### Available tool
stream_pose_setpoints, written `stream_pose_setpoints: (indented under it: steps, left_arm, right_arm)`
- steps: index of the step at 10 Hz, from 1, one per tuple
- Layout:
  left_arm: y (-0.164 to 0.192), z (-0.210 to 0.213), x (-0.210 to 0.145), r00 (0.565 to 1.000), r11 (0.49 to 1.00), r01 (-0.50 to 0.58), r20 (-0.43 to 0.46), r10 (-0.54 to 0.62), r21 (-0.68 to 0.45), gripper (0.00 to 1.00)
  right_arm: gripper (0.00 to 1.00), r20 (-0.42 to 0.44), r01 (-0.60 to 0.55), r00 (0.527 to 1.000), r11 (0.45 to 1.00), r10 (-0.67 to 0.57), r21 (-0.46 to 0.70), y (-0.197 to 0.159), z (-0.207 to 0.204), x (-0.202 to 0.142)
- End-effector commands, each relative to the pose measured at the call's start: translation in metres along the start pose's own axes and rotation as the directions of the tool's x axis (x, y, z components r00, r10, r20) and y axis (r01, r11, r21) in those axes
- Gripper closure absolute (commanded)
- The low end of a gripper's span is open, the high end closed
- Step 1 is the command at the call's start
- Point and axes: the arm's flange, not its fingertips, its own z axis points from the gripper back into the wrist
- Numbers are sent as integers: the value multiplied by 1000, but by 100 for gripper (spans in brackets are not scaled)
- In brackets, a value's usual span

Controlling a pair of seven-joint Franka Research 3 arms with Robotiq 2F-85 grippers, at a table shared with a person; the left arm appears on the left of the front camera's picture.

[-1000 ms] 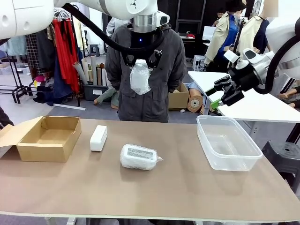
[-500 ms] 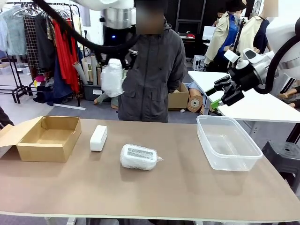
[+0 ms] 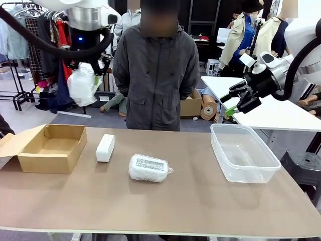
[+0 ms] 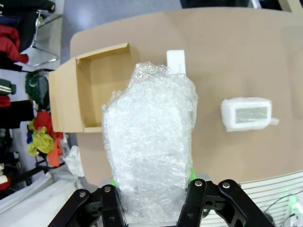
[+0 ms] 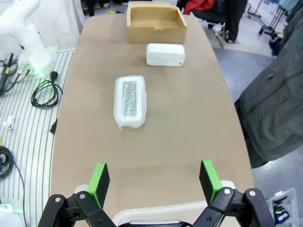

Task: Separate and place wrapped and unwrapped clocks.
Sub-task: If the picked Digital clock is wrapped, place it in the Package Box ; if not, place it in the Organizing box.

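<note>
Left wrist view: my left gripper (image 4: 150,201) is clenched on a wrapped clock (image 4: 149,151), the crinkly bundle standing up between the fingers with a green pad (image 4: 191,171) pressed against its side. From the front I see that clock hanging high in the air over the left end of the table (image 3: 190,201), above the far side of the cardboard box (image 3: 50,161).

The box sits open at the table's left edge, one flap folded out past that edge. Just beside the box, towards the far edge, lies the bare clock (image 3: 105,147), smooth white, flat on the table and not touching the box. The second wrapped clock (image 3: 149,168) lies flat near the middle of the table, well apart from the bare one (a printed label shows through its wrap).

The clear tub (image 3: 248,175) stands at the right edge, towards the far right corner. My right gripper (image 5: 155,179) is released, its green pads spread wide with nothing between them, and it hovers high above the tub.

A person (image 3: 160,75) in a dark jacket stands at the far edge, arms down.
</note>
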Motion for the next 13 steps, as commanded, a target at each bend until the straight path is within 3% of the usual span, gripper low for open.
stream_pose_setpoints:
  steps: [1,2,3,8,9,11,13]
  left_arm:
    - [9,-16,-4,998,998,61,20,-60,-17,100]
    - [-6,-27,4,1000,1000,16,12,-16,-25,100]
    - [6,-7,0,1000,1000,25,-1,-25,4,100]
    - [1,-12,1,999,999,33,-3,-33,6,100]
    - [22,-24,-5,997,996,67,-34,-69,-56,100]
    - [46,-45,-14,999,993,46,7,-45,-112,100]
    - [69,-71,-16,1000,995,10,21,-8,-100,100]
  right_arm:
    - [0,-1,-7,1000,1000,7,-1,1,0,1]
    - [0,-1,-7,1000,1000,7,-1,1,0,1]
    - [0,-1,-7,1000,1000,7,-1,1,0,1]
    - [0,-1,-7,1000,1000,7,-1,1,0,1]
    - [0,-1,-7,1000,1000,7,-1,1,0,1]
    - [0,-1,-7,1000,1000,7,-1,1,0,1]
    - [0,-1,-7,1000,1000,7,-1,1,0,1]
